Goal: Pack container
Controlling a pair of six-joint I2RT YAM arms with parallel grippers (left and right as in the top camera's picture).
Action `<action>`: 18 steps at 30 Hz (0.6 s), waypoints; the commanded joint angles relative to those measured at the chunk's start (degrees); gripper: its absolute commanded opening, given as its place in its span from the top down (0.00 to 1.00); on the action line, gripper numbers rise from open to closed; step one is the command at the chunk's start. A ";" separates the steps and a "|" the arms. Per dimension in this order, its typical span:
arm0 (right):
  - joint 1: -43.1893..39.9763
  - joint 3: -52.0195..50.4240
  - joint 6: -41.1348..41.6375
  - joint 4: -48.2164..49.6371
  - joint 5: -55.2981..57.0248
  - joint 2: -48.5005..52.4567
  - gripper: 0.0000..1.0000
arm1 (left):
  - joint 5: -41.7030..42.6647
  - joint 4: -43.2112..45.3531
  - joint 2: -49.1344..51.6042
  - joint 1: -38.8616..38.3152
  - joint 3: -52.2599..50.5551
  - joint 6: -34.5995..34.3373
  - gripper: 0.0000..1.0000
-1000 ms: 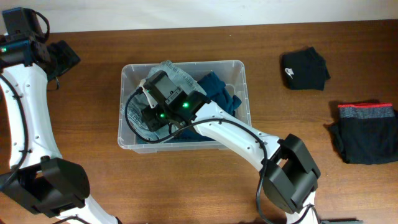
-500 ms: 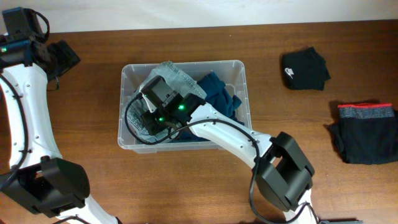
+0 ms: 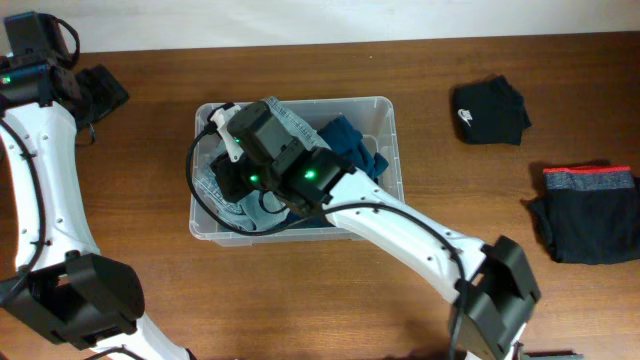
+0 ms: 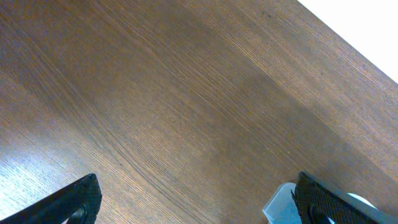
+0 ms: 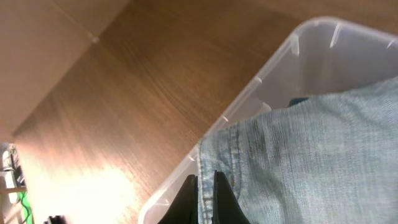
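While your right end effector (image 5: 204, 182) pinches shut on the denim (image 5: 311, 149) inside the container (image 3: 385, 108) at the worktop's (image 3: 150, 200) middle, beside a teal garment (image 3: 350, 145), your left end effector (image 4: 199, 202) gapes empty, and packing looks half done: a black top (image 3: 490, 112) and red-banded fold (image 3: 590, 215) wait outside.

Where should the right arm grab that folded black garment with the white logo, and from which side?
Probably from straight above, pinching the middle of the black garment. It lies folded flat on the table, bare wood all round, so no edge stands up for a side approach.
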 commanded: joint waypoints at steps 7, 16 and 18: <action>0.57 0.07 0.74 4.81 -1.73 9.25 0.96 | -0.26 -0.07 0.22 0.00 0.35 -0.76 0.01; 0.50 0.07 1.29 5.35 -1.57 17.42 0.96 | -0.26 -0.07 0.22 0.00 0.35 -0.74 0.01; 0.50 0.07 1.29 5.07 -1.57 18.71 0.96 | -0.26 -0.07 0.22 0.00 0.35 -0.74 0.00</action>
